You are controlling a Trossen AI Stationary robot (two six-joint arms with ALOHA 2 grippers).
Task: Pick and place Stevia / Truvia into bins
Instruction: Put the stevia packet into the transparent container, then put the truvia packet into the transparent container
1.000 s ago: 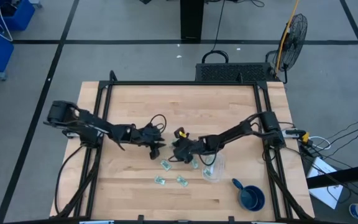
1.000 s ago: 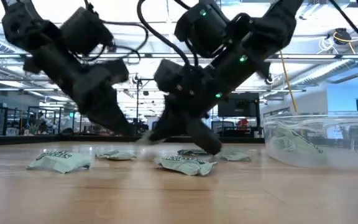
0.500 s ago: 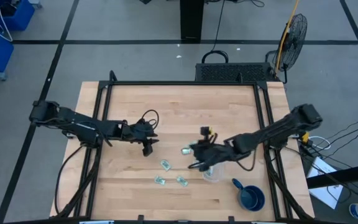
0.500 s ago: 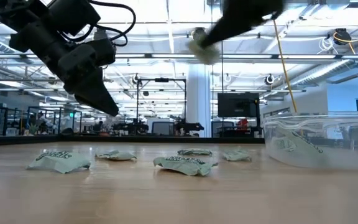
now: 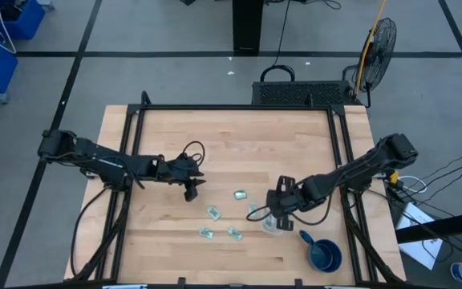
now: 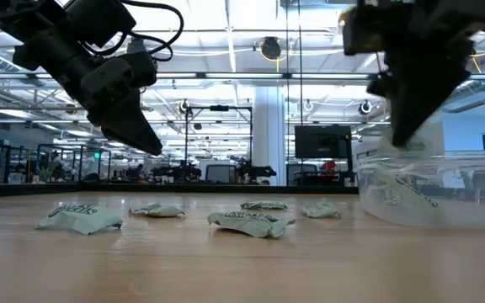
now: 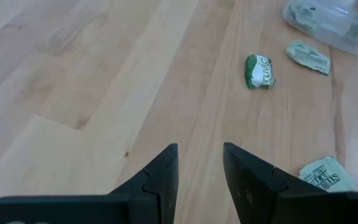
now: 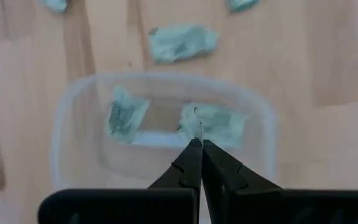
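Several pale green and white Stevia packets (image 5: 214, 212) lie flat on the wooden table left of the clear container (image 5: 273, 225); the low view shows them in a row (image 6: 251, 221). Two packets rest on the container's floor. My right gripper (image 8: 196, 144) hovers over the container (image 8: 166, 149), shut on another packet. My left gripper (image 7: 201, 163) is open and raised above bare wood, left of the packets (image 7: 260, 70); in the high view the left gripper (image 5: 191, 193) is apart from them. My right gripper pinches a Stevia packet by one edge (image 8: 196, 127) between its fingertips. It comes from above, pointing down into the container. The packet (image 8: 216, 121) is at the fingertips, still above the container's rim.
A dark blue cup with a handle (image 5: 325, 255) stands near the table's near right corner, just beyond the container. The far half of the table (image 5: 239, 136) is bare wood. Black frame rails run along both sides.
My right gripper rose from among the packets with one packet, swung toward the table's right and near side, and came down over the container. My left gripper drew up and a little toward the left edge, then stayed still. The other packets kept their places.
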